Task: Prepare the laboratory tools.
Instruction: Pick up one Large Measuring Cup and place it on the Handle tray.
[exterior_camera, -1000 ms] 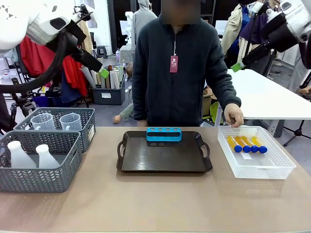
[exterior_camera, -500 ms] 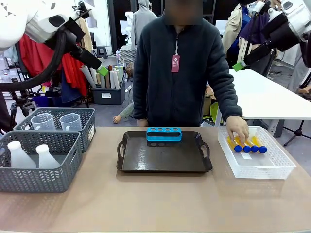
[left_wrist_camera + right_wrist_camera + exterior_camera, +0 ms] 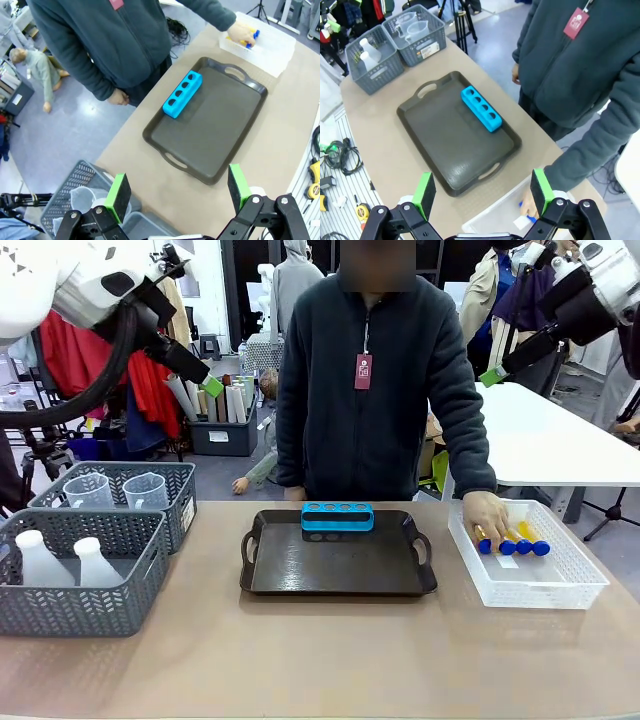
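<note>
The person's hand (image 3: 487, 515), which a second ago rested on the far rim of the white basket (image 3: 560, 590), now lies inside it. It covers the left-most of the four yellow tubes (image 3: 528, 532), whose blue caps point toward the robot's side. Both arms hang much as before, high above the table (image 3: 320, 660). The left gripper (image 3: 177, 184) stands wide apart with nothing between its pads, and the right gripper (image 3: 482, 189) is just as wide and empty.

The dark tray (image 3: 335, 570) sits mid-table with its far rim close to the table's far edge. A blue rack (image 3: 337, 517) lies along its far wall, and the rest of its floor is bare. Strips of bare table separate the tray from the white basket on the right and from the two grey baskets (image 3: 80, 610) on the left. A broad open band runs along the near side. The nearer grey basket holds two white flasks (image 3: 95, 562), and the farther one holds two clear beakers (image 3: 145, 490).
</note>
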Available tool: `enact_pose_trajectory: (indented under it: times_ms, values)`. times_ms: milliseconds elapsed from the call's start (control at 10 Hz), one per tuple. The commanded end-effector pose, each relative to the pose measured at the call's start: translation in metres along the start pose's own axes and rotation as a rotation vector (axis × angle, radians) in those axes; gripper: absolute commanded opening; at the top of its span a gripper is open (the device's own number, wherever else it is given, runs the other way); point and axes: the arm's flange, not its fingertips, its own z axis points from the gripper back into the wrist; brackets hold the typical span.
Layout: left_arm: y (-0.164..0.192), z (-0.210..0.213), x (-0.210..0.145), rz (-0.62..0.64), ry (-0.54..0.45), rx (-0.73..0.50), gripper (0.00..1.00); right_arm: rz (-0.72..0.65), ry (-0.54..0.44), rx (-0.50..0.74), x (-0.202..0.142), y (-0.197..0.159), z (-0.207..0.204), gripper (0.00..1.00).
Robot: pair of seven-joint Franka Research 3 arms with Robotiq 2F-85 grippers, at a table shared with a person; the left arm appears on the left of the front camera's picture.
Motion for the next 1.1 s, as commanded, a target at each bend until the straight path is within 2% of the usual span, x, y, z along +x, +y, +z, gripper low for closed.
enact_pose_trajectory:
  times_ms: [0,600,800,1000]
  values:
    - [0.001,0.0,-0.002,0.006,0.0,-0.001,1.0,-0.001,-0.012,0.011,0.0,0.0,0.002,1.0]
    - [0.0,0.0,0.0,0.0,0.0,0.0,1.0,-0.001,-0.012,0.011,0.0,0.0,0.002,1.0]
    - [0.01,0.002,-0.03,0.102,0.241,0.042,1.0,-0.001,-0.012,0.011,0.0,0.0,0.002,1.0]
    - [0.023,-0.004,-0.056,0.181,0.335,0.083,1.0,-0.001,-0.012,0.011,0.0,0.0,0.002,1.0]
